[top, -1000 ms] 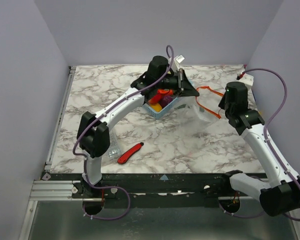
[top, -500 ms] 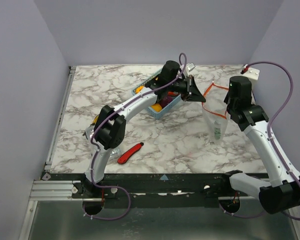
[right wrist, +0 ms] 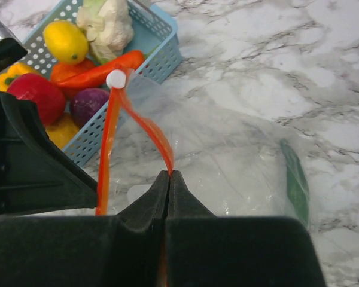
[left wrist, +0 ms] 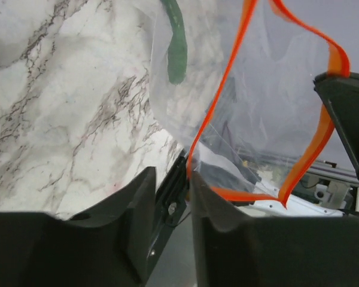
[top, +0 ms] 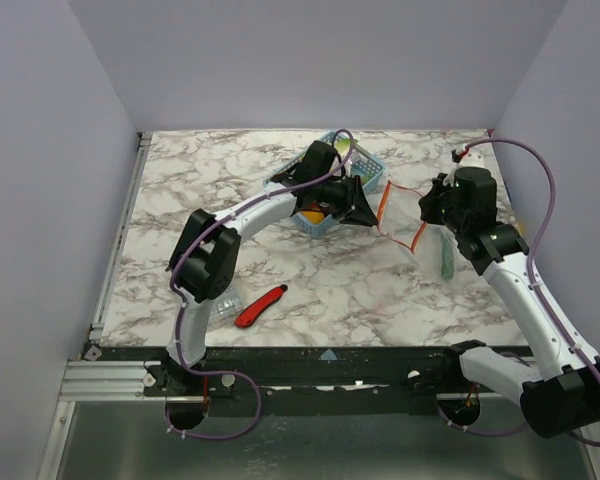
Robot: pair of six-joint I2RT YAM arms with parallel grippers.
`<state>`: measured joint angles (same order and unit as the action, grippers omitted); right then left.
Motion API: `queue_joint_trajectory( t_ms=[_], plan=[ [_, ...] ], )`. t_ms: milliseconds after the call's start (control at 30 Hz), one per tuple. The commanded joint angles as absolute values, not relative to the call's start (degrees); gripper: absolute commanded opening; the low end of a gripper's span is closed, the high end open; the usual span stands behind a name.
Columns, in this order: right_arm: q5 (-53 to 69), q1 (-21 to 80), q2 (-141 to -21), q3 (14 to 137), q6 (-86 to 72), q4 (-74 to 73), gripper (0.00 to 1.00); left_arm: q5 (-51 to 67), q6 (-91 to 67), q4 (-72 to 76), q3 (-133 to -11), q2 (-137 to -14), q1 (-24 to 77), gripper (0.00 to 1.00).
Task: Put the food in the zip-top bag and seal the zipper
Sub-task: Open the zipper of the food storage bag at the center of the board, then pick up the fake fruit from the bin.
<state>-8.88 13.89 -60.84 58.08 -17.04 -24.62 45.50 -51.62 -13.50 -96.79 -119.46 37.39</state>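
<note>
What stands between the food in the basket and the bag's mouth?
Only the left gripper, parked between the blue basket and the zip-top bag's mouth; the right gripper pinches the zipper.

Lowered L hand (top: 368,208) beside bag (top: 410,228) mouth edge; parted fingers slightly round zipper (top: 385,200). Swung R hand (top: 432,205) inward w/ zipper pinched. Bag still hangs, mouth open btwn both hands. Now shows green piece (top: 446,258) inside. Uncovered basket's far end.
</note>
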Motion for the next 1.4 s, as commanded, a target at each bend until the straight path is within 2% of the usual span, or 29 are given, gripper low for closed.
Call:
queue_joint_trajectory(
  t_ms=[0, 167, 300, 400, 500, 633, 933, 1067, 1200, 1367],
  plan=[
    [-1.67, 13.87, -61.68, 57.09, -17.05, -21.89, 0.0, 42.07, -46.45, -15.78, -94.68, -111.8, 37.09, 0.39],
    [-0.46, 13.87, -61.61, 56.47, -17.53, -21.02, 0.0, 41.27, -42.95, -17.63, -92.49, -108.08, 36.54, 0.51],
    [-0.48, 13.94, -62.3, 57.28, -17.27, -22.18, 0.0, 36.29, -37.84, -17.74, -87.63, -101.75, 35.4, 0.62],
    [-0.44, 13.91, -61.82, 56.85, -17.4, -21.72, 0.0, 27.26, -33.93, -19.83, -85.15, -97.86, 33.57, 0.66],
    [-0.44, 13.96, -61.69, 56.62, -17.44, -21.87, 0.0, 13.01, -28.52, -21.86, -83.53, -95.32, 32.71, 0.87],
    [1.06, 13.97, -61.72, 56.79, -17.32, -21.88, 0.0, -0.76, -22.14, -23.14, -85.23, -96.54, 32.15, 0.98],
    [1.11, 14.02, -61.6, 56.64, -17.31, -21.82, 0.0, -7.2, -13.36, -34.64, -105.63, -113.25, 29.87, 0.99],
    [0.89, 14.06, -61.61, 56.67, -17.23, -21.98, 0.0, -4.16, -11.26, -38.83, -112.93, -119.32, 28.97, 0.99],
    [0.92, 14.04, -61.74, 56.44, -17.22, -21.49, 0.0, -0.36, -11.31, -39.57, -114.01, -121.95, 28.92, 0.97],
    [1.09, 14.05, -61.85, 55.97, -17.41, -21.29, 0.0, 3.03, -12.91, -38.73, -111.34, -122.5, 28.92, 0.86]
  ],
)
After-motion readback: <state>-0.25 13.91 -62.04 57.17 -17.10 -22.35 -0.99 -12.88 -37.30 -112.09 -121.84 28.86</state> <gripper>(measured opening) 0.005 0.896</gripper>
